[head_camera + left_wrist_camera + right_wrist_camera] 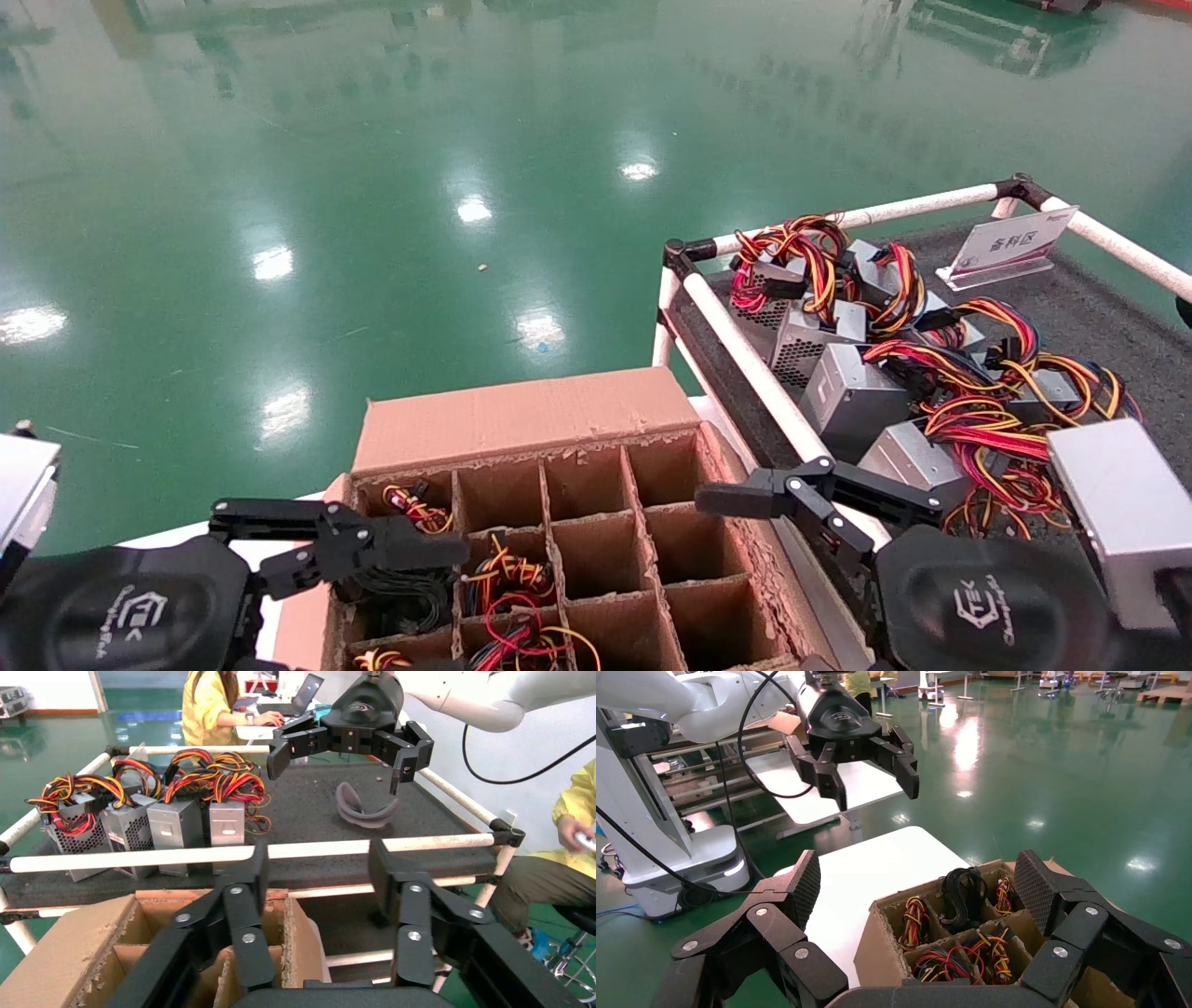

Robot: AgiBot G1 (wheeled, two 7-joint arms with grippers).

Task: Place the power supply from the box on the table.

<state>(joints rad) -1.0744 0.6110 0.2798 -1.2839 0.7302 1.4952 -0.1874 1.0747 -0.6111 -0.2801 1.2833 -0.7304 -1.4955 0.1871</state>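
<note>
Bright, even overhead lighting is seen throughout. The glossy green painted floor (pixel 372 186) is dotted with white glare spots from ceiling lamps, and hazy reflections are smeared across its far part. Shadows are kept soft; only the deep cells of the big brown cardboard box with ragged dividers (pixel 577 522) are left dim. The dark grey speckled felt table top (pixel 1099 317) is lit flatly, no hot spots. Some bending of straight lines is noticed toward the edges of the wrist views. The nearest black finger links are rendered slightly soft, while distant background is kept reasonably sharp.
</note>
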